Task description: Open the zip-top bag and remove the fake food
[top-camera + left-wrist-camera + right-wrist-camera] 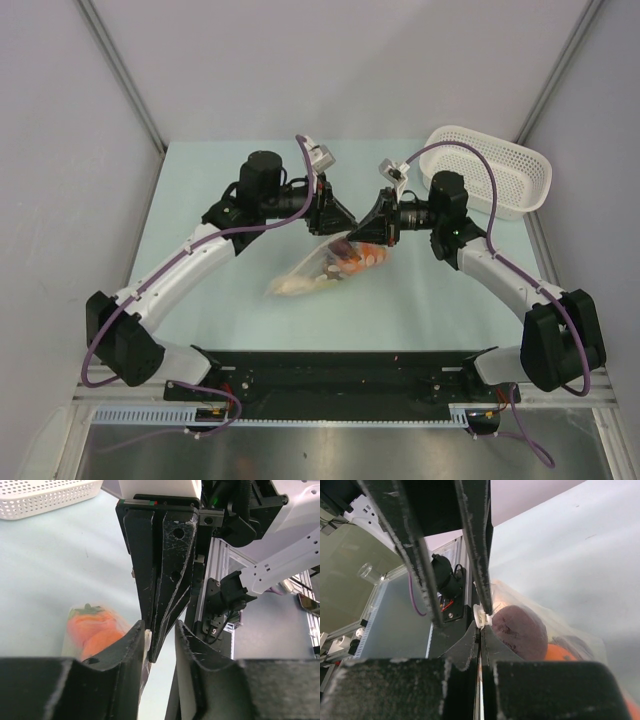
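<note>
The zip-top bag (305, 278) lies in the middle of the table. Its upper end is lifted between the two grippers. Fake food (350, 258) shows through it: an orange piece with a green top (95, 630), a purple-brown lump (520, 630) and an orange ball (560, 652). My right gripper (364, 234) (481, 629) is shut on the bag's white zip strip (481, 616). My left gripper (340, 222) (160, 626) is open. Its jaws straddle the right gripper's shut fingers (160, 580), and the zip strip (147, 637) touches its left finger.
A white perforated basket (490, 170) (45, 497) stands at the back right of the table. The black base rail (330, 380) runs along the near edge. Grey walls close the left, right and back.
</note>
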Controlling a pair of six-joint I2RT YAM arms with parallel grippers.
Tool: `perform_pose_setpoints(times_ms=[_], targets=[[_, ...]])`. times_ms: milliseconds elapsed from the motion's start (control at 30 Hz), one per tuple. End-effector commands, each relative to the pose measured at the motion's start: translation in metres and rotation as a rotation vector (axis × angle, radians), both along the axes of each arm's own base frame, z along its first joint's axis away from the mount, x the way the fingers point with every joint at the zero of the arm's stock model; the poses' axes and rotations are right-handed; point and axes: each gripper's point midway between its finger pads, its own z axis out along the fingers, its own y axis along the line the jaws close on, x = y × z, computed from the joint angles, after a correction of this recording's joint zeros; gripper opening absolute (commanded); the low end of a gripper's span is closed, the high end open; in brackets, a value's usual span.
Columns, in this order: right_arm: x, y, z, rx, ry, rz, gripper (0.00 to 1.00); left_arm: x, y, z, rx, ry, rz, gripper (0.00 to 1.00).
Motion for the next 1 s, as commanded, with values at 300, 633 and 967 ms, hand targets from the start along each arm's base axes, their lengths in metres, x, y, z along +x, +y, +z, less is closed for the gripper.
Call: perform_pose_setpoints(times_ms=[300, 633, 967], targets=[[-0.001, -0.005, 0.012, 0.027, -0.055, 0.018, 0.0, -0.002, 0.003, -0.007, 0.016, -0.018, -0.048, 0.32], [-0.001, -0.005, 0.015, 0.037, -0.058, 0.024, 0.0, -0.003, 0.002, -0.017, 0.027, 0.007, -0.059, 0.31], [-0.002, -0.005, 0.019, 0.045, -0.064, 0.027, 0.0, -0.004, -0.001, -0.026, 0.022, 0.033, -0.081, 0.24]])
